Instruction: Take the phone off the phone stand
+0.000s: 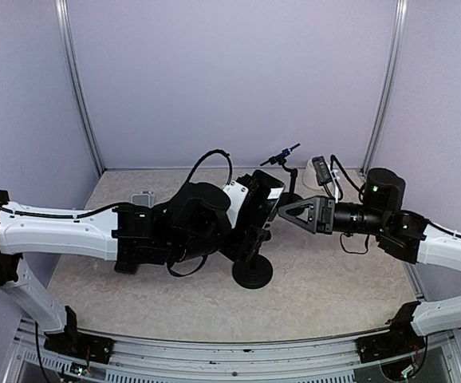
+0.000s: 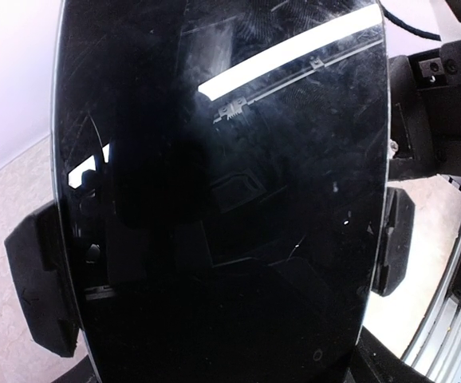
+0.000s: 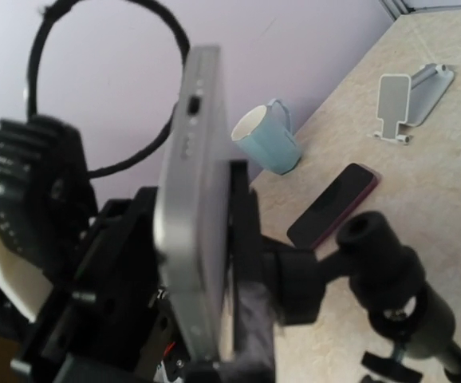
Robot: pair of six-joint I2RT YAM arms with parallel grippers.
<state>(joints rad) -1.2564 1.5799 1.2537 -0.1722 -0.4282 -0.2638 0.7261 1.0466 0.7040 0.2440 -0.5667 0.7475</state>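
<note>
The phone (image 2: 222, 159) sits in the clamp of the phone stand (image 1: 252, 274), raised above the tabletop (image 1: 334, 287). The left hand (image 2: 214, 263) is closed on its two long edges. The right hand (image 1: 288, 211) is just beside the stand's neck; I cannot tell whether it grips it. Unbraced, the stand would likely drag or tip under a pull (its round base looks small). A skewed pull could jam the phone or slip it loose.
</note>
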